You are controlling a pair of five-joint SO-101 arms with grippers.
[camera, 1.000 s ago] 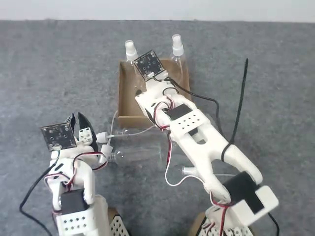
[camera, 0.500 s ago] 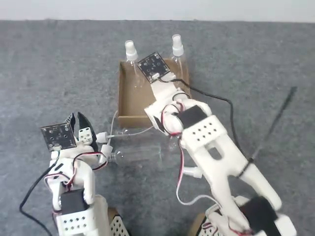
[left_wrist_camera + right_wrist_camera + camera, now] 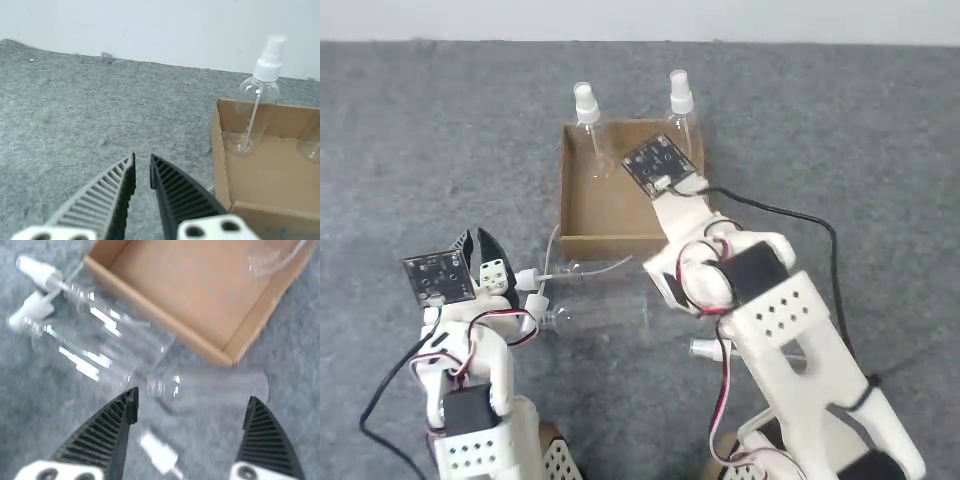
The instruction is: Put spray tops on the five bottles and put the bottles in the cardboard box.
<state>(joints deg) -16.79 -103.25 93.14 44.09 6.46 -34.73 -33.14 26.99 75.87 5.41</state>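
Done: two spray bottles (image 3: 586,130) (image 3: 680,115), tops on, stand in the far corners of the cardboard box (image 3: 563,190).
Left: three bottles lie just outside the box's near wall. Two capped bottles (image 3: 107,310) (image 3: 75,357) wait; I judge the uncapped bottle (image 3: 215,382) needs the loose spray top (image 3: 157,452) beside it.
Right gripper (image 3: 192,397): jaws spread wide above the uncapped bottle.
Left gripper (image 3: 142,160): jaws barely parted, holding nothing, well off the box's left side.
Unclear: from overhead my right arm hides the uncapped bottle; I cannot tell whether the lying bottles' tops are tight.
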